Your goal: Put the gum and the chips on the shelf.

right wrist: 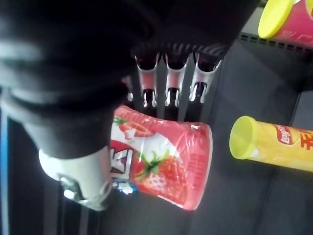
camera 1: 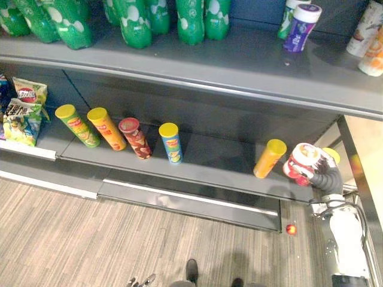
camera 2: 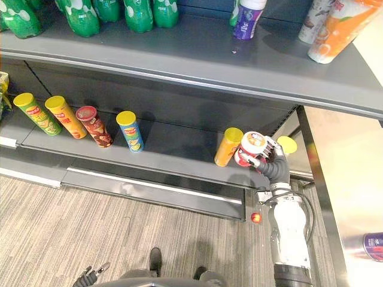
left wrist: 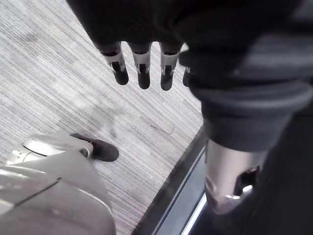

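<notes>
Scanning left first: my left hand [left wrist: 142, 68] hangs slack and empty over striped grey carpet [camera 1: 90, 239]. On the dark metal shelf [camera 1: 221, 152] an orange chip tube [camera 1: 268, 158] leans; just right, my right hand [camera 2: 274, 166] clasps the glossy pink gum canister [right wrist: 166, 166].

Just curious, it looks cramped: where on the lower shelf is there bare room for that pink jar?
Widest bare stretch: lower shelf between the blue can and the orange can. Crowded where the right hand holds the pink jar, beside a yellow-lidded can.
</notes>
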`<state>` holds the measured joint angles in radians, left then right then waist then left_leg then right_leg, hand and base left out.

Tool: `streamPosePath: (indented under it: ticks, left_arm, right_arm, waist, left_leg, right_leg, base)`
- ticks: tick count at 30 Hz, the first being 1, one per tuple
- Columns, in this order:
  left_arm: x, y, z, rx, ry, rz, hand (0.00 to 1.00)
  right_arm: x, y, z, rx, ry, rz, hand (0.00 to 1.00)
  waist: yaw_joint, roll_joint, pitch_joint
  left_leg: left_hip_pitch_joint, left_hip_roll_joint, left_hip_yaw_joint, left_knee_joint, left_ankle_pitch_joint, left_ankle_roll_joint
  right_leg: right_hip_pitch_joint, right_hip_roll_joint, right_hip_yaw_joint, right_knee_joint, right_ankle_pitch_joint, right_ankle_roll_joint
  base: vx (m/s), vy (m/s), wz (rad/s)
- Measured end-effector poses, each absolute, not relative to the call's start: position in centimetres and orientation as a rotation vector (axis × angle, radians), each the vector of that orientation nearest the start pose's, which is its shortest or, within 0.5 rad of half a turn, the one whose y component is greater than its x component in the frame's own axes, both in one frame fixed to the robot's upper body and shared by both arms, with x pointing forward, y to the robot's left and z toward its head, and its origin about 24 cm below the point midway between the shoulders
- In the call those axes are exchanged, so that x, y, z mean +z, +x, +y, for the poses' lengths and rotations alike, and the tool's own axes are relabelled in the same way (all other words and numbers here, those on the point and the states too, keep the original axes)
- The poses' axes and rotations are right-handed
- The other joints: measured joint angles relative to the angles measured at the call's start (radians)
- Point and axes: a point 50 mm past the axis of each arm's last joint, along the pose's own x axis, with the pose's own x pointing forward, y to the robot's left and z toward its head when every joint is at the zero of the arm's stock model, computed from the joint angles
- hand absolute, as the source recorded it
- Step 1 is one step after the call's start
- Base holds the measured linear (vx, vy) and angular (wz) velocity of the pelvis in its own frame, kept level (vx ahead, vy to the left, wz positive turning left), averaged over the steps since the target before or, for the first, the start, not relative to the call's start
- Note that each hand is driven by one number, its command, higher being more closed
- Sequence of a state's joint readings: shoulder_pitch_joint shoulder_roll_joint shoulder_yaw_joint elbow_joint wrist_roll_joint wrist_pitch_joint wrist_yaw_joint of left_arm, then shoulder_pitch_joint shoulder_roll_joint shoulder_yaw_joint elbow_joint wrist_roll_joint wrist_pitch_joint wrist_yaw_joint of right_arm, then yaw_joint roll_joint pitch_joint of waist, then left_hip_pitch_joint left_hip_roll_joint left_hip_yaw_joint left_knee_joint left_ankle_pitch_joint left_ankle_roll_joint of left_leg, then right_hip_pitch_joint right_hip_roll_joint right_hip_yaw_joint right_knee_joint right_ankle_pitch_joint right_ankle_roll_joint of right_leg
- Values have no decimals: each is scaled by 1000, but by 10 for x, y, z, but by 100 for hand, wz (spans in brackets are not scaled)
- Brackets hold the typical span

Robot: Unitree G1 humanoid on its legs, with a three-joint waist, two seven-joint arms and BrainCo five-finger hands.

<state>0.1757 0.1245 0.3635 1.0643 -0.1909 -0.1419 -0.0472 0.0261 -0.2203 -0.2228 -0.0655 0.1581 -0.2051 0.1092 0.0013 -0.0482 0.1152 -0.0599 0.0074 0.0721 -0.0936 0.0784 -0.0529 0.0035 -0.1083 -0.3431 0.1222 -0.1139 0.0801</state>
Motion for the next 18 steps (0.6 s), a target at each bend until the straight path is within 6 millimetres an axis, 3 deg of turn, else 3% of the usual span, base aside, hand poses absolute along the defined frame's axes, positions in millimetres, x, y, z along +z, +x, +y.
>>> streamPosePath:
  ticks: [5,11,18]
  left_arm:
    - [-156,55,245,511,-214,1012,0]
    - [-159,52,241,493,-205,1044,0]
    - [-161,49,239,477,-198,1077,0]
  right_arm:
    - [100,255,-216,-24,-92,-336,100]
    - [107,261,-209,24,-101,-355,100]
    - [109,264,-197,117,-47,-353,100]
  waist:
    - [1,12,-2]
    - [-3,39,-11]
    - [1,42,-13]
  left_leg:
    - [-1,2,36,-4,-1,0]
    - [-2,7,87,-9,-9,9]
    - [-7,17,139,-9,-12,15]
  right_leg:
    - [-18,1,31,-9,0,0]
    - [-19,8,57,-46,3,-3]
    - [-17,9,62,-75,22,12]
  base:
    - [-43,11,-25]
    - [-122,18,-18]
    - [-40,29,-5]
